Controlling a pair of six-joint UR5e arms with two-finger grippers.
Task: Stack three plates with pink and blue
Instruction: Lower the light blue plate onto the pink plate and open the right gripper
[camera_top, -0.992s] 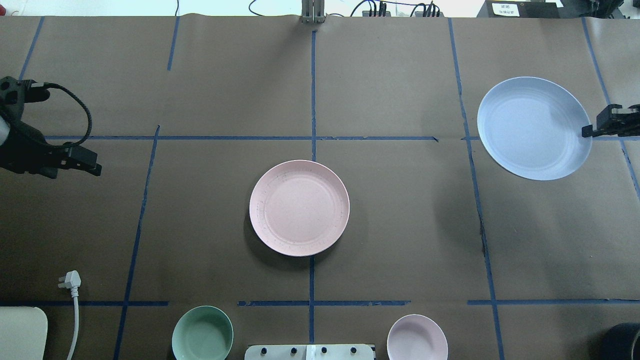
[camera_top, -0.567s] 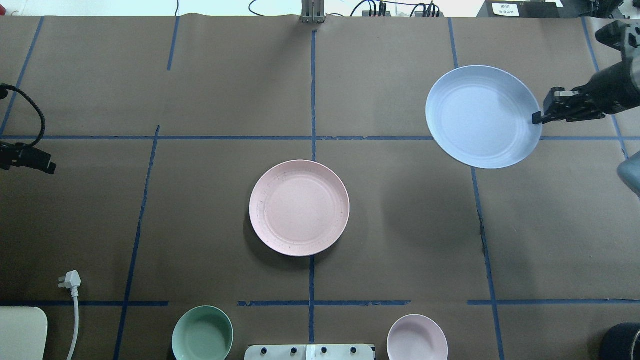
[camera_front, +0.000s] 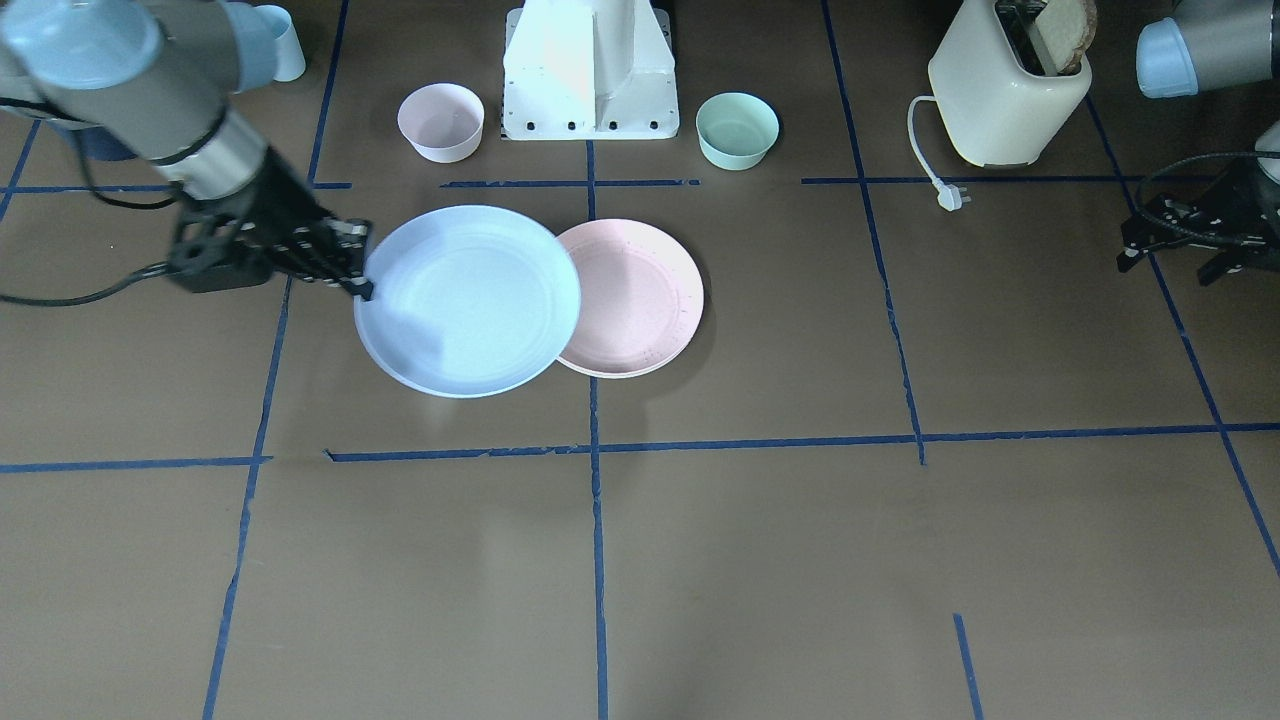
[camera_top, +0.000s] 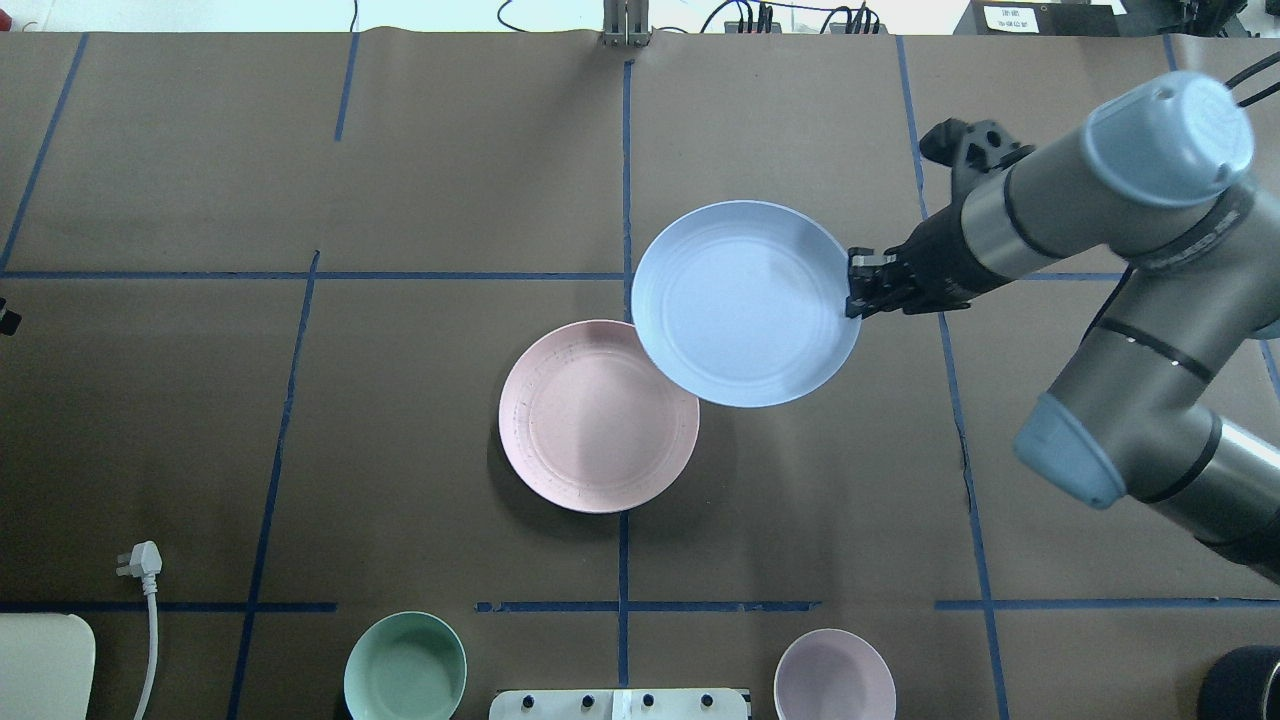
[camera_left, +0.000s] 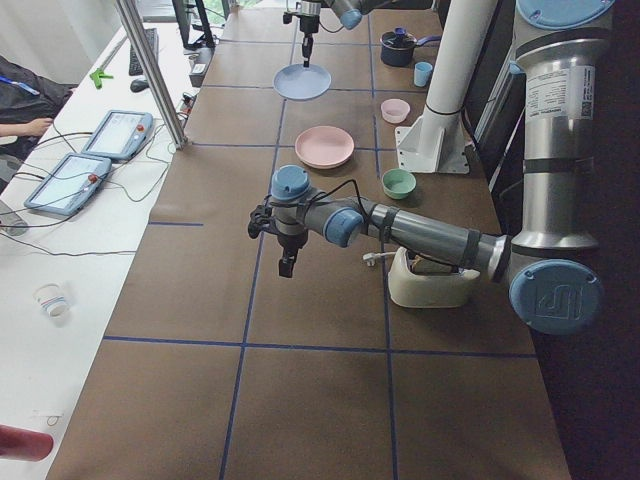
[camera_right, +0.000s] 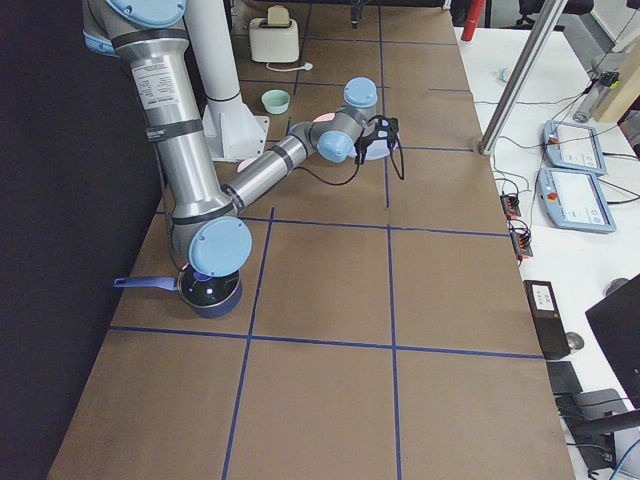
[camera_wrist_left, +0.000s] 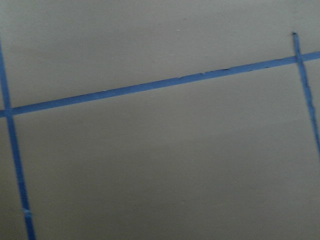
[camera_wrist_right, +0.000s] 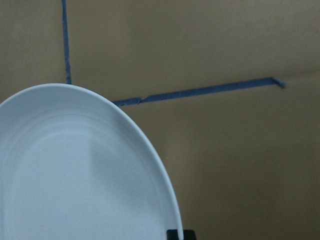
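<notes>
My right gripper (camera_top: 855, 290) is shut on the rim of the pale blue plate (camera_top: 745, 303) and holds it in the air. From overhead the plate overlaps the far right edge of the pale pink plate (camera_top: 598, 416). The pink plate lies flat at the table's middle. In the front-facing view the blue plate (camera_front: 468, 300) covers the left edge of the pink plate (camera_front: 640, 300), with the right gripper (camera_front: 358, 275) at its rim. My left gripper (camera_front: 1165, 272) is open and empty above bare table, far to my left. The cream-white plate shows in no view.
A mint-green bowl (camera_top: 405, 665) and a small pink bowl (camera_top: 834, 675) stand at the near edge beside the robot base (camera_front: 590, 70). A cream toaster (camera_front: 1005, 85) with its white plug (camera_top: 140, 560) is at my near left. A dark pot (camera_right: 205, 290) sits at my near right.
My right gripper has carried the blue plate leftward from the far right to the table's middle, beside the pink plate. My left arm has drawn back out of the overhead view.
</notes>
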